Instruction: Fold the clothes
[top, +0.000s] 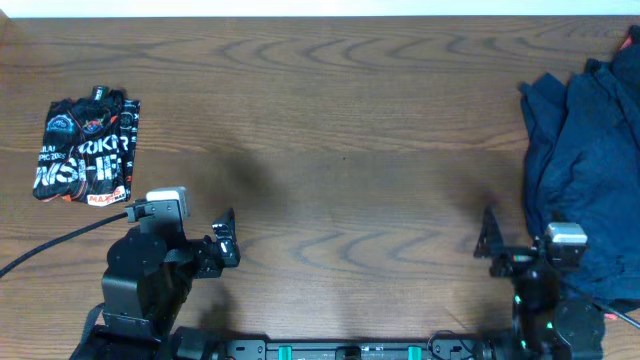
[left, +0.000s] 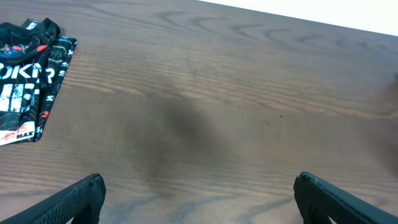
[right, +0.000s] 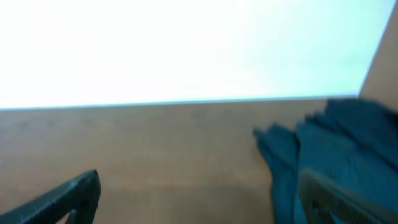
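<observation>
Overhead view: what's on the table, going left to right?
Folded black jersey with orange-white print → open left tool → open right tool → crumpled pile of dark navy garments.

Your tabletop (top: 340, 150): brown wood grain, smooth, matt | jersey (top: 88, 150) at its left edge: you see smooth printed cloth | navy garments (top: 590, 160) at its right edge: soft matt cloth, creased
</observation>
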